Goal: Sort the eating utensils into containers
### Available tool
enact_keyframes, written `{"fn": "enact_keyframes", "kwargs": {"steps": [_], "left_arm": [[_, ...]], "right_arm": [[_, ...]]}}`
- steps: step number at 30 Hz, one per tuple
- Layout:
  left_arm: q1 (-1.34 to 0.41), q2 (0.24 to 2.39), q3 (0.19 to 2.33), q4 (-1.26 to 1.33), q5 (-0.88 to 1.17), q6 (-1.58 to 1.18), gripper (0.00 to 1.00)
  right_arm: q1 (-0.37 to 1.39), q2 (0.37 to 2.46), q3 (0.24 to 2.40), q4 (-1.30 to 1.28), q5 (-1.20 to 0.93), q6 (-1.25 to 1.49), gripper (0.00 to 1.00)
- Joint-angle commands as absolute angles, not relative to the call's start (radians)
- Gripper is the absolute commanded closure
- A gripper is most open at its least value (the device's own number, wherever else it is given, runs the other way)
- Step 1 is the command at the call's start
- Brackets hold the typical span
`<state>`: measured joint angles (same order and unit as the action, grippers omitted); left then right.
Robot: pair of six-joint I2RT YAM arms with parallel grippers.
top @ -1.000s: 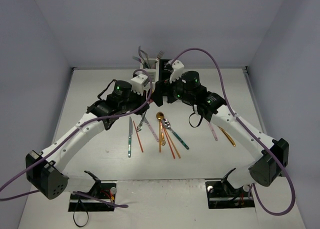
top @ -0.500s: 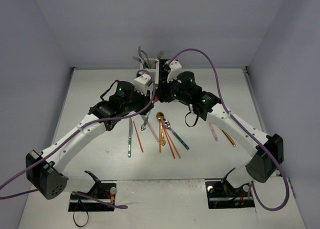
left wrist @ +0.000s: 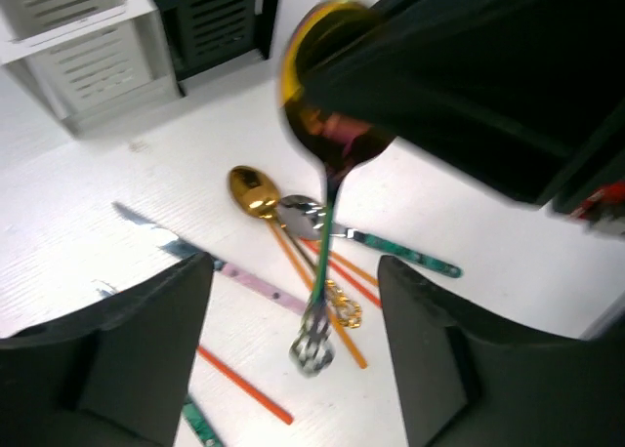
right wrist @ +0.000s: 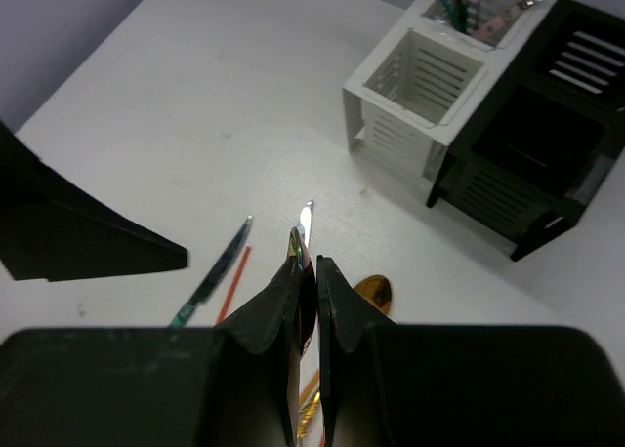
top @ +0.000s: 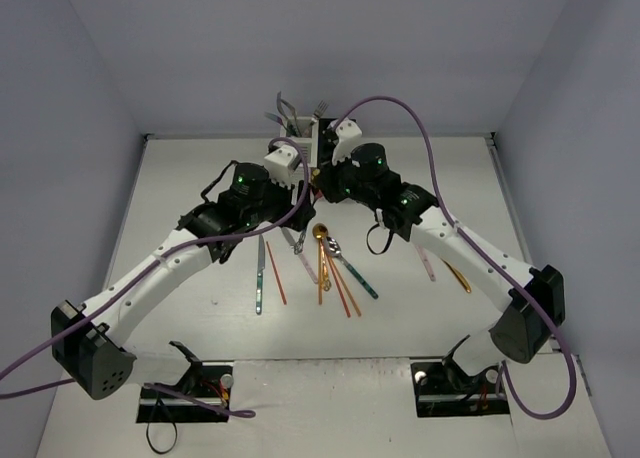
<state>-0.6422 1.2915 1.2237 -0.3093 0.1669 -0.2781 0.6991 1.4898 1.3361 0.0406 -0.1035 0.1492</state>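
A spoon with an iridescent bowl and a thin green handle hangs over the table. My right gripper is shut on the bowl's edge. My left gripper is open, and the spoon's ornate handle end hangs free between its fingers. In the top view both grippers meet in front of the containers: left gripper, right gripper. The white caddy holds several utensils in its far cell. The black caddy is joined to its right.
Loose on the table lie a teal-handled knife, orange chopsticks, a gold spoon, a teal-handled spoon, a pink-handled piece and a gold piece. Walls close in the back and sides.
My right gripper has shut on the spoon's bowl and my left gripper has opened off its handle. The right arm has shifted slightly left, towards the left gripper.
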Motion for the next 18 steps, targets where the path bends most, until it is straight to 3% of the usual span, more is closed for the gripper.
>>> {"fn": "enact_keyframes", "kwargs": {"steps": [1, 7, 18], "left_arm": [[-0.635, 1.220, 1.195, -0.285, -0.008, -0.330, 0.28], [-0.570, 1.129, 1.076, -0.369, -0.177, -0.379, 0.15], [-0.384, 0.954, 0.867, -0.466, -0.145, -0.423, 0.14]], "right_arm": [[0.672, 1.508, 1.427, 0.105, 0.081, 0.039, 1.00], [0.532, 1.596, 1.583, 0.115, 0.178, 0.009, 1.00], [0.370, 1.901, 1.959, 0.216, 0.242, -0.038, 1.00]]}}
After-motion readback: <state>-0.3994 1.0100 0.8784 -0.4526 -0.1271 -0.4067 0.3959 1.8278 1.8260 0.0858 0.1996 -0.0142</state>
